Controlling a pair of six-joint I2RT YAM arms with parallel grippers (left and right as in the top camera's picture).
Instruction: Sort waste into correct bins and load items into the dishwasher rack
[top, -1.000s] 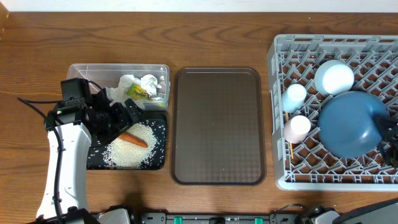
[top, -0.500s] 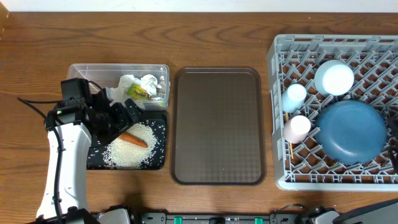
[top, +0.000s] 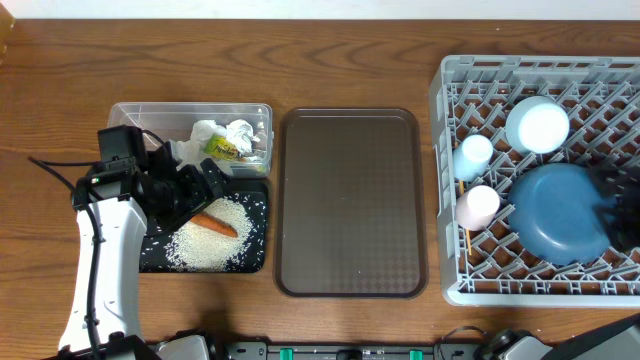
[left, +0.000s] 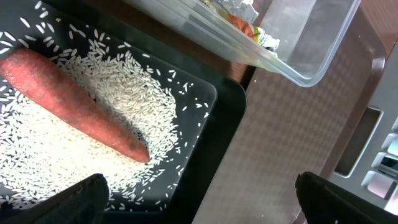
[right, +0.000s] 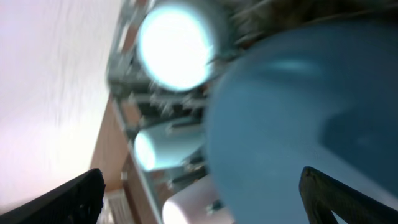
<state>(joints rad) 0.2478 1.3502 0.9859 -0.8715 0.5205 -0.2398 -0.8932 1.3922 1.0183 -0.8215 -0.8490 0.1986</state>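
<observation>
My left gripper (top: 199, 194) hangs open over the shallow black bin (top: 152, 256), with nothing between its fingers (left: 65, 202). Below it an orange carrot (left: 74, 106) lies on loose white rice (left: 143, 99). Behind that bin, the clear tub (top: 190, 112) holds white paper wads (top: 226, 136), one with a yellow-green wrapper. In the grey dishwasher rack (top: 450, 180) sit the blue plate (top: 560, 212), the white bowl (top: 537, 125), a light blue cup (top: 473, 152), a pinkish cup (top: 478, 205) and a chopstick tip (top: 467, 241). My right gripper (top: 618, 215) is open and blurred at the plate's right edge, touching nothing.
A large brown serving tray (top: 350, 200) lies between the bins and the rack. The black bin's edge meets the tray (left: 292, 143) under my left gripper. Wooden tabletop (top: 330, 60) runs along the back.
The right gripper has opened and left the plate's right rim. The plate has dropped lower into the rack. The right arm drew off to the right, then came back. The left arm has not moved.
</observation>
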